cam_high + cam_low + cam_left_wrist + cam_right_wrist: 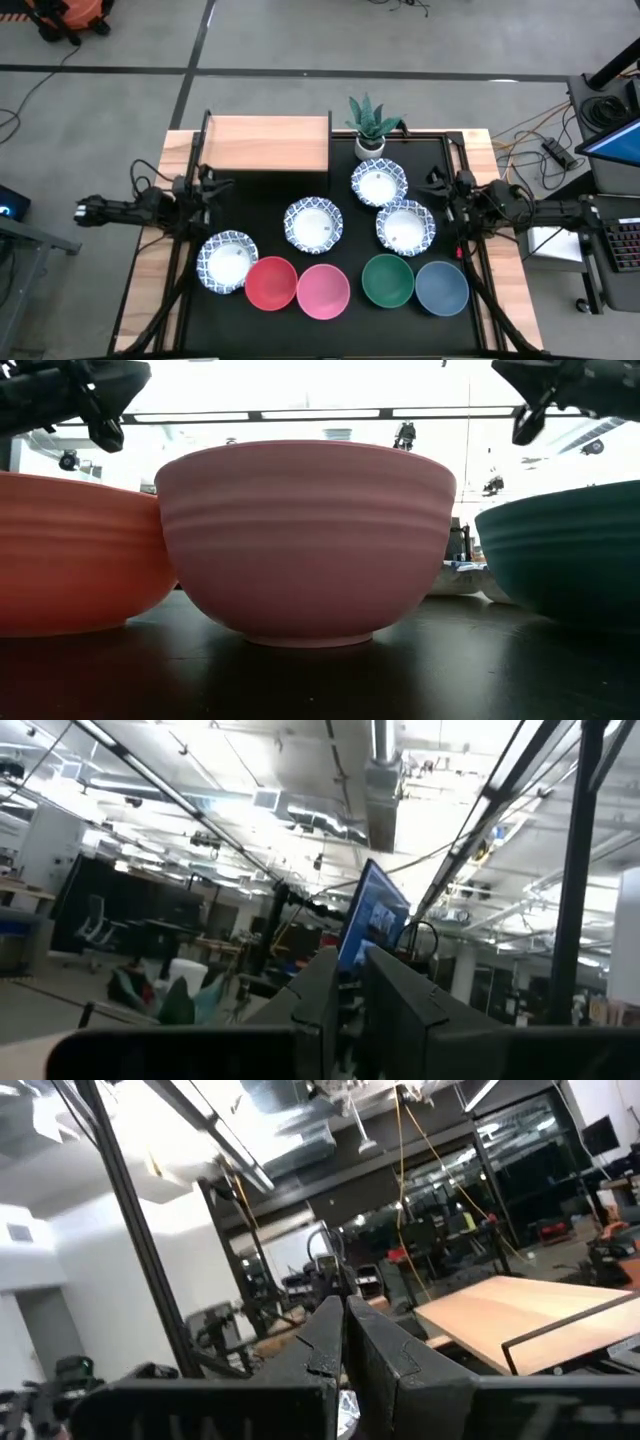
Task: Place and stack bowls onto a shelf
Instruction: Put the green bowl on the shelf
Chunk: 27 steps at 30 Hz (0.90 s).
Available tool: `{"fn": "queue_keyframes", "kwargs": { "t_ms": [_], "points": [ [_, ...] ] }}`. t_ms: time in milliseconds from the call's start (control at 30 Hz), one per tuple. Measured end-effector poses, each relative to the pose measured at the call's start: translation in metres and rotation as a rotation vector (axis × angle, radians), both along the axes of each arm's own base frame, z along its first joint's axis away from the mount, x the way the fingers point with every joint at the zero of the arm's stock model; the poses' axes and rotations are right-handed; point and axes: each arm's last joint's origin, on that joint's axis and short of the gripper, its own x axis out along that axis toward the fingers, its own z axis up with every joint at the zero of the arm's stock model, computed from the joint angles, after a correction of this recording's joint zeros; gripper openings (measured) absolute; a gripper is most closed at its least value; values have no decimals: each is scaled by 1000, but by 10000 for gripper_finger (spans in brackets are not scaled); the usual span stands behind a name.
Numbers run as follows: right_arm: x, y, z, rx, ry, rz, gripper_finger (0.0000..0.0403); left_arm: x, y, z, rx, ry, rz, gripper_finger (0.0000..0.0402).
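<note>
Bowls (318,226) lie between left gripper (215,187) and right gripper (437,186).

Bright ceiling glare backlights the low view; wrist views blurred.

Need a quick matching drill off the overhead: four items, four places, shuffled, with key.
Items:
1. red bowl
2. grey-blue bowl
3. shelf
4. plant pot

Places:
A. right end of the front row
B. back of the table, right of the shelf
C. back left of the table
D. between a patterned bowl and the pink bowl

Pairs: 1-D, 2-A, 3-C, 4-B
</note>
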Motion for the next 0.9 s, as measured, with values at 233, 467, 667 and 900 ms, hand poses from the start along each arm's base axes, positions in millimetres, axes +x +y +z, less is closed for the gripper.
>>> {"fn": "queue_keyframes", "kwargs": {
  "t_ms": [233,467,667,900],
  "points": [
    [44,1,33,-92,142,9,9,1,2,-2,-179,-25,-1,37],
    [88,12,65,-140,361,77,9,5,2,-7,-195,32,-1,37],
    [122,23,81,-111,616,132,9,5,3,-7,-194,31,37,37],
    [161,38,81,-37,944,171,9,3,3,-3,-186,-13,38,37]
  ]
}}
